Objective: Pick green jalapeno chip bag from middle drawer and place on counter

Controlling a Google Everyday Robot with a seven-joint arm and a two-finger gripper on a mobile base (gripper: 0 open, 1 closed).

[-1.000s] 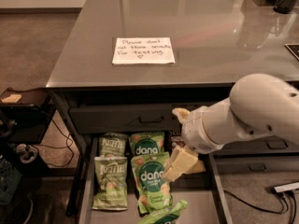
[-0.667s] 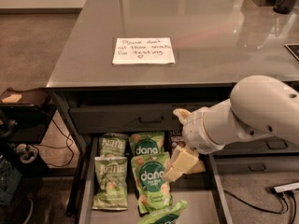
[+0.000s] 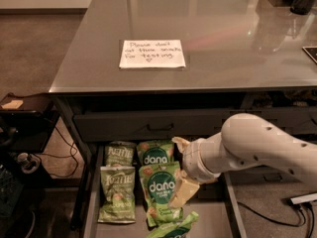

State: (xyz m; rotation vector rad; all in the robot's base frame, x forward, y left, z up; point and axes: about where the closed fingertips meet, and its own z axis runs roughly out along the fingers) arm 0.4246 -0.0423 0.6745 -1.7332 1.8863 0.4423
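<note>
Pale-green crinkly film, green jalapeno chip bag [image 3: 117, 195] against middle drawer [image 3: 214, 224] left rail, gripper [image 3: 181, 170] jaws spread above adjacent dang bags [image 3: 159, 185], bare floor front-right.

The desk [image 3: 223, 43] has a smooth, glossy grey top that mirrors the room's light. On it lies a note [image 3: 152, 53] of matt white paper. The drawer [image 3: 214, 223] is dark grey metal with a paler, dull floor. In it, the Kettle bags [image 3: 118, 192] are crinkly pale green film with a faint sheen. The dang bags [image 3: 159, 182] look slicker and shinier. The arm [image 3: 257, 143] has a smooth white shell, plastic by its look, with a soft satin finish. The gripper [image 3: 179, 168] hangs over the drawer just above the dang bags, its spread fingers [image 3: 183, 192] cream-coloured and matt.
</note>
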